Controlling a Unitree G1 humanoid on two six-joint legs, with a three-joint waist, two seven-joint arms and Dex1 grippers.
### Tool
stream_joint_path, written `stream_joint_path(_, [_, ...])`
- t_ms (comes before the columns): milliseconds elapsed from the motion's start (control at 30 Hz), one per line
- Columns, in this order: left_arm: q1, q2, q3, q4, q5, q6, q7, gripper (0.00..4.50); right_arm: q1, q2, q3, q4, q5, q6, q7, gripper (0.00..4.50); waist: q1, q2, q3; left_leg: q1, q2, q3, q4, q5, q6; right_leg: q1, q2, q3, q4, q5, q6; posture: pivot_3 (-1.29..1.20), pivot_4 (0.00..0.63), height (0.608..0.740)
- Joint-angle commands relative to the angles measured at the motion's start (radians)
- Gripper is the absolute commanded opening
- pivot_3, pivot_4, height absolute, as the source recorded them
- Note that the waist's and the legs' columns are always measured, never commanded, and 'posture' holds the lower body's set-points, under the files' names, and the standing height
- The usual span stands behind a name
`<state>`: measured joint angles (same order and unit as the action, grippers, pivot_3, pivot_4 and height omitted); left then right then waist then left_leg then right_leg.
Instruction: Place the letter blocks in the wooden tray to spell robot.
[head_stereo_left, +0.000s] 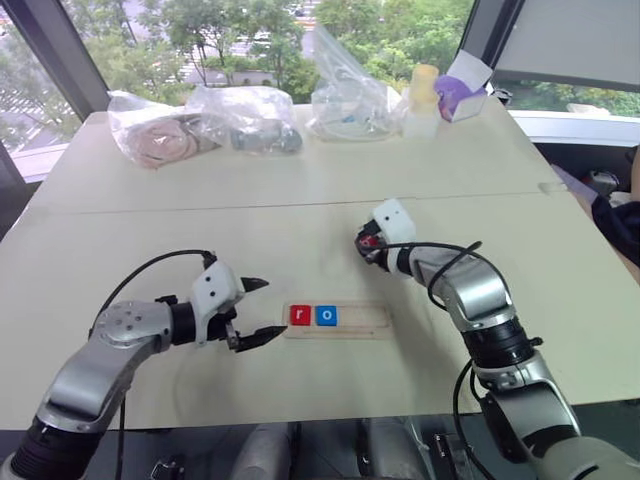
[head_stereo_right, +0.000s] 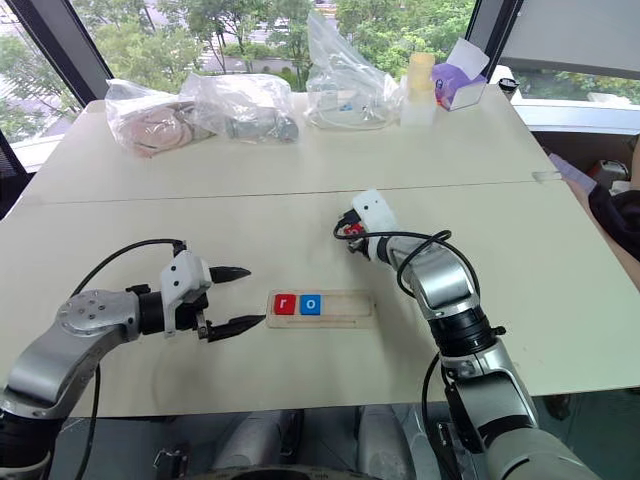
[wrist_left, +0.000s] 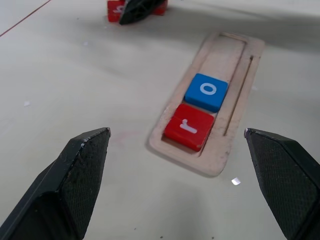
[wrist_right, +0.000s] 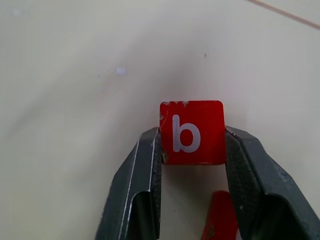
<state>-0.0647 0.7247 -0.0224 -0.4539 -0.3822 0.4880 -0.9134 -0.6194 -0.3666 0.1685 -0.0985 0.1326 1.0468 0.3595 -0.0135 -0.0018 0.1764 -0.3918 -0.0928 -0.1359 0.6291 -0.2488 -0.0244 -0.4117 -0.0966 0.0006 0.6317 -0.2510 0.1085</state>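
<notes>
The wooden tray (head_stereo_left: 336, 320) lies flat on the pale table (head_stereo_left: 300, 200), and everything below is placed from it. Two letter blocks sit in its slot at the end nearest the left gripper: a red "r" block (head_stereo_left: 299, 315) at that end, and a blue "o" block (head_stereo_left: 327, 316) touching it on the inner side. The rest of the slot is bare wood.

The left gripper (head_stereo_left: 258, 311) hovers just off the tray's "r" end with its two black fingers spread wide, nothing between them — its wrist view looks straight along the tray past both seated blocks.

The right gripper (wrist_right: 192, 137) is beyond the tray, off its bare end and on the far side from the robot. Its fingers are pressed in on a red "b" block (wrist_right: 192, 132), pinching it by two opposite edges, the white letter facing the wrist camera. Whether the block is clear of the tabletop I cannot tell. Another red block (wrist_right: 221, 216) shows partly between the fingers, below the "b"; its letter is hidden.

Well beyond the tray, along the far edge of the table, lie several clear plastic bags (head_stereo_left: 205, 120), a pale yellow bottle (head_stereo_left: 423, 95) and a white-and-purple box (head_stereo_left: 462, 88).
</notes>
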Motion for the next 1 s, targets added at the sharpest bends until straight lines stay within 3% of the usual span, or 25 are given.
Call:
stream_joint_path(33, [-0.012,-0.003,-0.011,-0.013,-0.015,-0.014,-0.014,4.50,-0.017,-0.062,-0.113,-0.220,0.049,0.150,0.016,1.15,0.004,0.000,0.000,0.000,0.000,0.000,0.000,0.000,0.000,0.000,0.000,0.000,0.000,0.000,0.000,0.00,0.150,0.740])
stream_joint_path(267, [-0.021,0.000,-0.025,0.029,-0.030,-0.040,-0.077,4.50,0.171,-0.129,-0.340,-0.615,0.124,0.557,0.019,1.15,0.006,0.000,0.000,-0.001,0.000,0.000,0.000,-0.001,0.001,0.000,-0.001,0.000,-0.001,0.000,0.000,0.00,0.150,0.740])
stream_joint_path(533, [-0.083,-0.008,-0.042,0.084,-0.040,-0.047,-0.120,4.50,0.453,0.015,-0.435,-0.789,0.176,0.568,-0.086,1.15,0.004,0.000,0.000,-0.001,0.001,0.000,0.000,0.000,0.001,0.000,-0.001,0.000,-0.001,0.000,0.000,0.00,0.150,0.740])
stream_joint_path(867, [-0.112,-0.005,-0.050,0.127,-0.026,-0.073,-0.142,4.50,0.505,0.054,-0.410,-0.760,0.198,0.568,-0.165,1.15,0.003,0.000,0.000,-0.001,0.001,0.001,0.000,0.000,0.001,0.000,0.000,0.000,-0.001,0.000,0.000,0.00,0.150,0.740])
stream_joint_path(1000, [-0.087,0.007,-0.036,0.108,-0.027,-0.068,-0.131,4.50,0.489,-0.025,-0.409,-0.738,0.255,0.568,-0.100,3.14,0.002,0.000,0.000,-0.001,0.001,0.001,0.000,0.000,0.001,0.000,0.000,0.000,-0.001,0.000,0.000,0.00,0.150,0.740])
